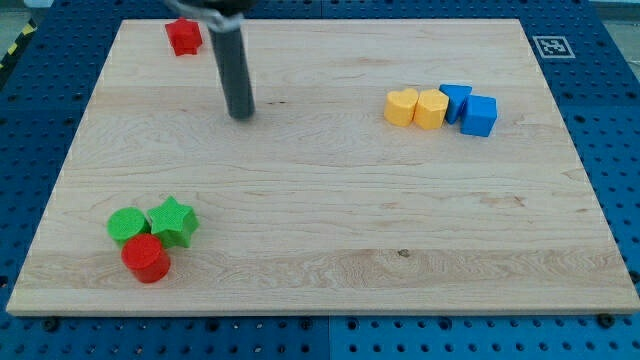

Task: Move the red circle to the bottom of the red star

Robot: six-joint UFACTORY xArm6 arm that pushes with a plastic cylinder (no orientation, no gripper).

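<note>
The red circle [146, 259] lies near the board's bottom left corner, touching a green circle [126, 225] and a green star [173, 221] just above it. The red star [184, 36] lies at the top left of the board. My tip [241, 114] rests on the board a little to the right of and below the red star, far above the red circle. The rod rises from the tip to the view's top edge.
At the right, a row of touching blocks: a yellow heart [401, 106], a second yellow block [431, 109], a blue block [455, 101] and a blue cube [479, 115]. The wooden board [320, 290] lies on a blue pegboard table.
</note>
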